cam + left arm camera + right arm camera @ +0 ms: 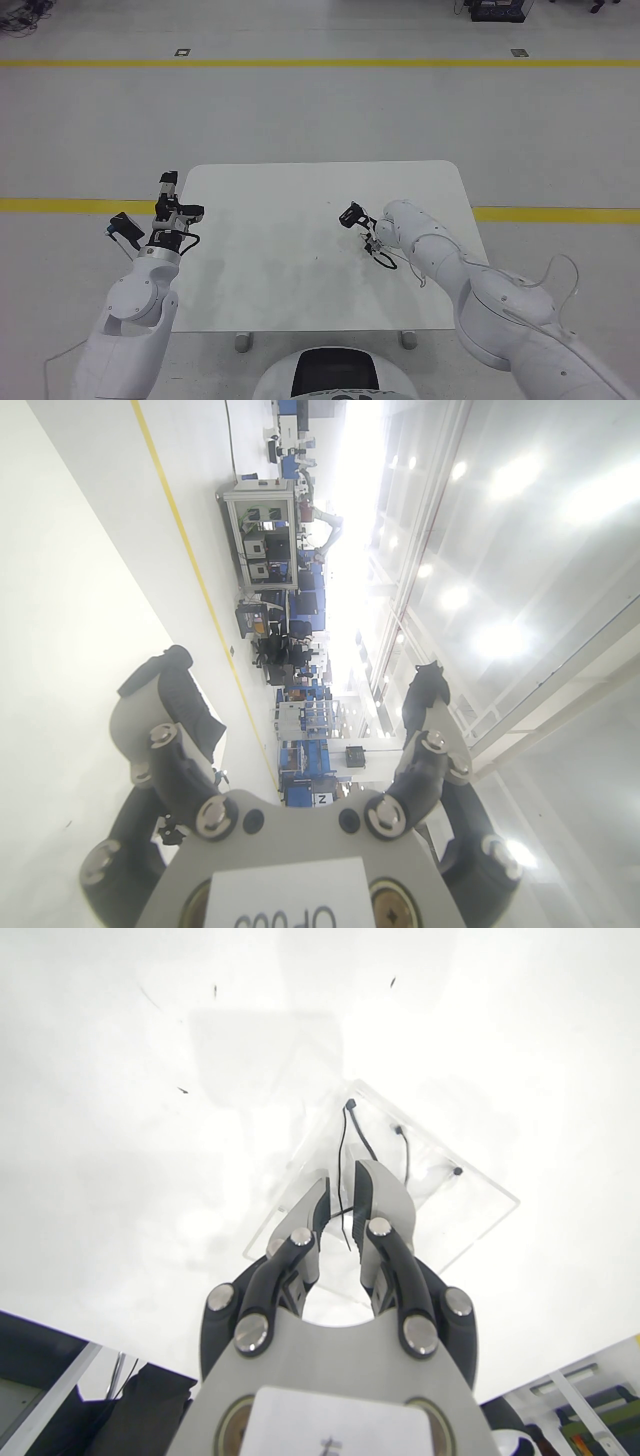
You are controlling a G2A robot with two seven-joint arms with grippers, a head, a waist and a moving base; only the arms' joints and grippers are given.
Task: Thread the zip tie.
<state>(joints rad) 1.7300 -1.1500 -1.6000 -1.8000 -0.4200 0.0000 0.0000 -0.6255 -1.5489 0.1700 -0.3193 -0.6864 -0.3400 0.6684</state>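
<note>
The right gripper [341,1173], jaws narrowly apart, straddles the black zip tie [342,1138] on a clear plate [480,1218], right of the table's [260,290] middle. The strap runs lengthwise through the gap and seems unpinched. The left gripper [300,664] hangs wide open, empty and farther away.

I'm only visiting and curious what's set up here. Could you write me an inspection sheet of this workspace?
Surface: white table, with a few small dark marks.
Job's things: clear plate on the table; black zip tie over it, another tie beside.
Clutter: nothing seen.
Grippers: right gripper narrowly open, one finger on each side of the black zip tie; left gripper wide open, empty, beside the table's edge.
Cables: thin black cable looped at the right wrist.
Surroundings: pale floor with yellow lines; equipment racks far off.
</note>
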